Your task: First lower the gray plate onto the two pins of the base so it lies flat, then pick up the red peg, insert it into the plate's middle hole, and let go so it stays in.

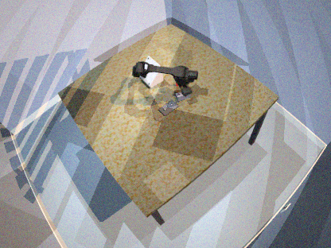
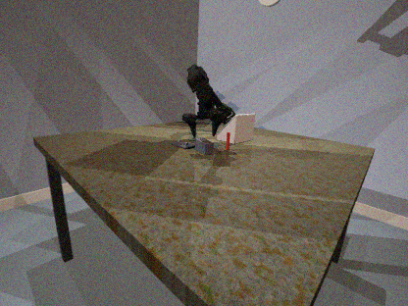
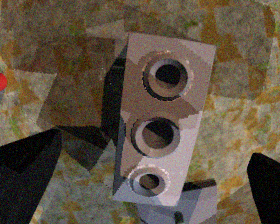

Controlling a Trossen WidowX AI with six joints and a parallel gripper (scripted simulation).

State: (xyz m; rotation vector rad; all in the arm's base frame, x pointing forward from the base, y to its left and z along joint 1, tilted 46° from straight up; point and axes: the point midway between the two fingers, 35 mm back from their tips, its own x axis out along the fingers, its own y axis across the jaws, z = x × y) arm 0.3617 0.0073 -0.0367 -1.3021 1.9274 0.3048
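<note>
Our gripper (image 1: 185, 91) (image 2: 203, 135) (image 3: 160, 152) is wide open, and we have both jobs left: gray plate (image 1: 182, 97) (image 2: 204, 147) (image 3: 162, 108) on base (image 1: 167, 110) (image 2: 184, 145) (image 3: 204, 201), red peg (image 1: 177, 85) (image 2: 228, 141) (image 3: 2, 81) in

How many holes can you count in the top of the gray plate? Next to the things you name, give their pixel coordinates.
3, in a row along the gray plate (image 3: 160, 107) in the wrist view: one at each end, one in the middle.

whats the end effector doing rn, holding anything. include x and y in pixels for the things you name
End effector (image 2: 204, 134) (image 3: 160, 152): open, holding nothing, fingers apart above the gray three-hole plate (image 2: 204, 146) (image 3: 159, 107).
</note>
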